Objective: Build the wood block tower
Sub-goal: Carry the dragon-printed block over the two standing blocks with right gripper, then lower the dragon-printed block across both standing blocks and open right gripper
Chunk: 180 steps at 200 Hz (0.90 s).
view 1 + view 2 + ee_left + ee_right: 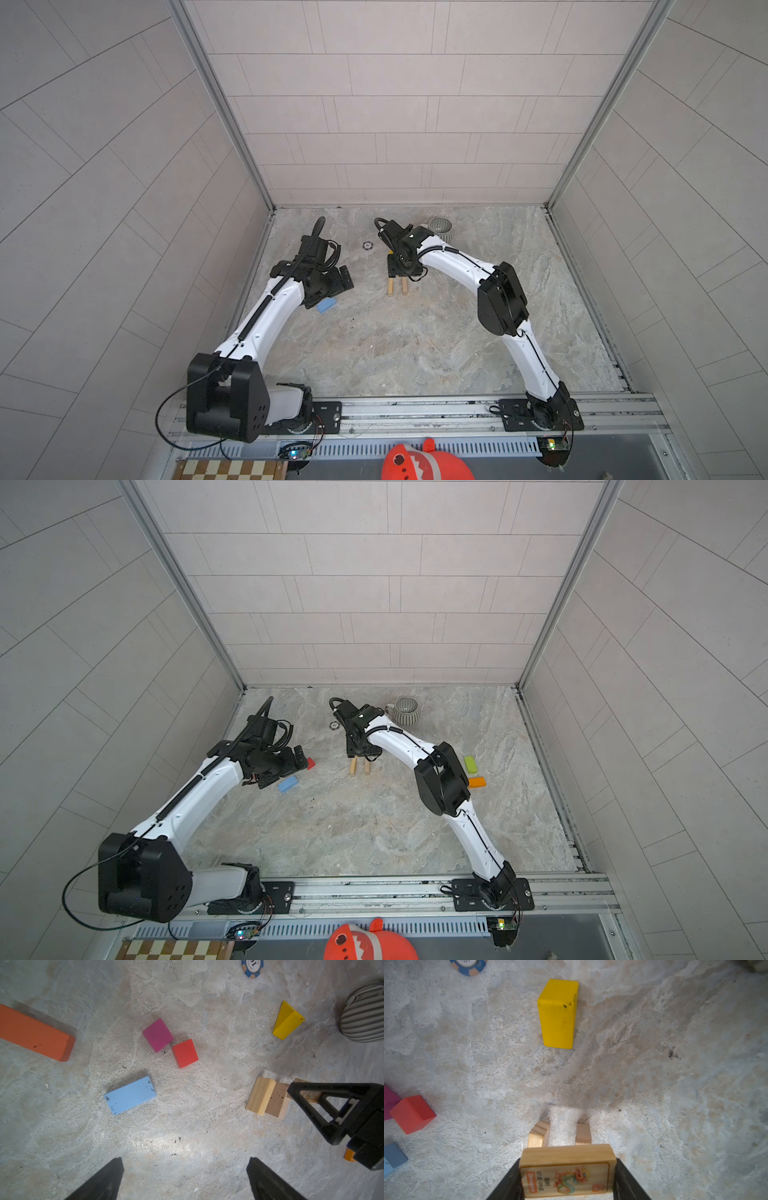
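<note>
Two plain tan bricks [390, 286] [404, 286] lie side by side with a gap between them near the table's middle. Just above them hangs a third tan brick [568, 1169] with a dragon picture, turned crosswise. My right gripper [568, 1167] is shut on its two ends. My left gripper [185, 1167] stands open over bare table, close to a light blue brick [130, 1095]. Magenta [158, 1034] and red [185, 1053] bricks touch at a corner beyond it. A yellow brick [558, 1014] lies past the tan pair.
A striped mug [405, 710] stands at the back, behind the right wrist. A round poker chip [334, 725] lies left of it. Green [470, 764] and orange [476, 782] bricks sit right of the right arm. Another orange brick [35, 1032] lies under the left arm.
</note>
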Available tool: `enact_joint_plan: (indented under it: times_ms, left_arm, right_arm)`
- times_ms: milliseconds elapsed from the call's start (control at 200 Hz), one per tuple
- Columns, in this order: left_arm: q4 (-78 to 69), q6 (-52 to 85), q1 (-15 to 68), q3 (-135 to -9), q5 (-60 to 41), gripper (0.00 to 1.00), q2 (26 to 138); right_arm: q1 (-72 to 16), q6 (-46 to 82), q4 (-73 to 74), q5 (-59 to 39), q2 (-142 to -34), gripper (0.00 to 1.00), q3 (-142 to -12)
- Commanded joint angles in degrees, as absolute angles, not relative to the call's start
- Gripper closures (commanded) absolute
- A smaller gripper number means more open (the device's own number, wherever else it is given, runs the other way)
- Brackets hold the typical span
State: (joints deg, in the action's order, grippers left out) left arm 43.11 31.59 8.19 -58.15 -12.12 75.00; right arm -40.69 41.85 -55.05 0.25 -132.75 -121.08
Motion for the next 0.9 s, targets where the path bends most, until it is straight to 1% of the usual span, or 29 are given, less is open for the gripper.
enact_joint_plan:
  times_ms: [0,896]
  left_arm:
    - [42.89,31.97,7.85,-57.59,-12.38,0.00,74.00]
    - [42.54,31.93,7.40,-56.95,-13.10,0.00,73.69]
  right_arm:
    - [-41.22,42.98,-56.98,0.62,-134.53,0.47,-121.99]
    - [-42.20,42.78,-56.86,-0.09,-135.80,0.47,-123.12]
